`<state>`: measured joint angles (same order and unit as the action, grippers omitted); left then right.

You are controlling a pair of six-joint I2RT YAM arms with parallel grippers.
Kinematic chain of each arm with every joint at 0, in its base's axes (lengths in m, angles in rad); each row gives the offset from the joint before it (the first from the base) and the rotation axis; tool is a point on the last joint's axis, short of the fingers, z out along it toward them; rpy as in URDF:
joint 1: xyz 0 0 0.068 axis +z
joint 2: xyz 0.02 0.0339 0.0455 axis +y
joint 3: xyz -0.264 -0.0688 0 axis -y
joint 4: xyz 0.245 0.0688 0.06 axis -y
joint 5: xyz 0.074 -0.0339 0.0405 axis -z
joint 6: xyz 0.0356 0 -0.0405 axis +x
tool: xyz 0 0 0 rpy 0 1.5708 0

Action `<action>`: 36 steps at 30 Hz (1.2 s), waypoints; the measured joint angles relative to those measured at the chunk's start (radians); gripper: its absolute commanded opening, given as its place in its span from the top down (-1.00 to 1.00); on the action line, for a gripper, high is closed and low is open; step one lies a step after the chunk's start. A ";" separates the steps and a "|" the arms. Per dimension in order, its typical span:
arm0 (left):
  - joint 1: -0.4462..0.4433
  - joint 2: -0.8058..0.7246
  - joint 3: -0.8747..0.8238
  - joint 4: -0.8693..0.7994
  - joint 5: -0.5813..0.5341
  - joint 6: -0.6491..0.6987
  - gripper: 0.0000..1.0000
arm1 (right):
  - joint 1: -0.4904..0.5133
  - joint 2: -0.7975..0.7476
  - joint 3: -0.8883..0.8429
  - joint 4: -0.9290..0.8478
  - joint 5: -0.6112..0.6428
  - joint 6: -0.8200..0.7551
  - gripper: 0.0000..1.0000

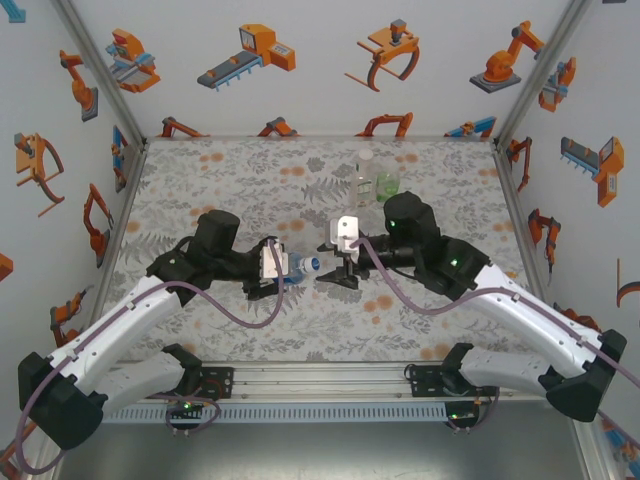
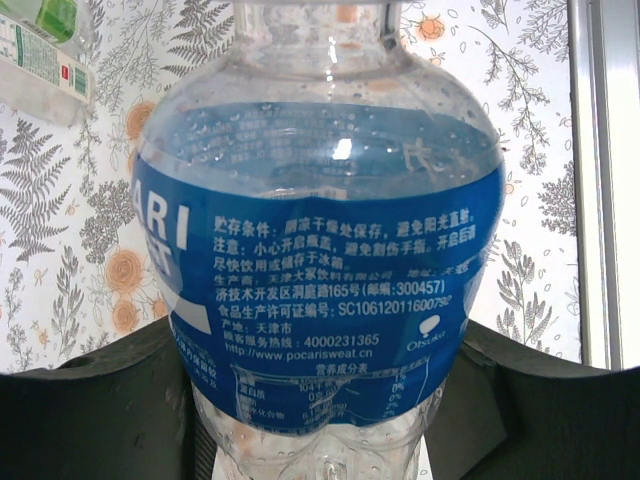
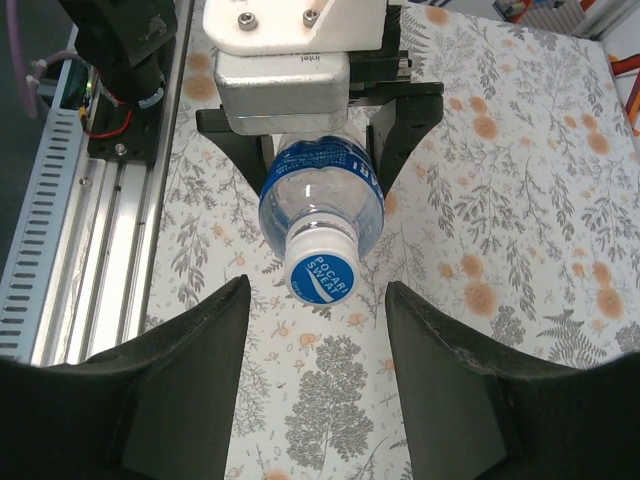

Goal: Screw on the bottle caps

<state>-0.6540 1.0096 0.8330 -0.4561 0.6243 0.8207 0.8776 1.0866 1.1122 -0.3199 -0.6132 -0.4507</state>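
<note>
The blue-label bottle [image 1: 298, 265] [image 2: 320, 250] [image 3: 320, 195] is held level above the table, with my left gripper [image 1: 290, 266] [image 2: 320, 410] shut on its lower body. A white cap with a blue top [image 3: 322, 272] [image 1: 312, 266] sits on its neck, pointing at my right gripper [image 1: 330, 273] [image 3: 318, 320]. That gripper is open. Its dark fingers [image 3: 200, 340] stand either side of the cap and just short of it, with a gap on both sides. At the back stand a slim clear bottle [image 1: 366, 166] and a rounder green-tinted bottle [image 1: 386, 183].
The two back bottles stand close behind my right arm's wrist [image 1: 405, 220]. The aluminium base rail [image 3: 80, 250] [image 1: 320, 385] runs along the near edge. A green-labelled bottle [image 2: 40, 45] shows at the upper left of the left wrist view. Cage posts [image 1: 520, 100] bound the floral table [image 1: 230, 170].
</note>
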 measured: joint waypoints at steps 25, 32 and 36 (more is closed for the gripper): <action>0.000 0.009 0.001 -0.009 0.000 0.000 1.00 | 0.009 0.050 -0.023 0.062 0.012 0.066 0.74; 0.002 0.014 0.001 -0.026 -0.042 -0.005 1.00 | 0.010 0.050 -0.074 0.142 0.167 0.590 0.95; 0.006 0.019 0.001 -0.025 -0.060 -0.018 1.00 | 0.011 0.058 -0.082 0.140 0.271 0.983 0.98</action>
<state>-0.6476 1.0286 0.8341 -0.4812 0.5644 0.8032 0.8883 1.1446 1.0306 -0.1795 -0.3420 0.5327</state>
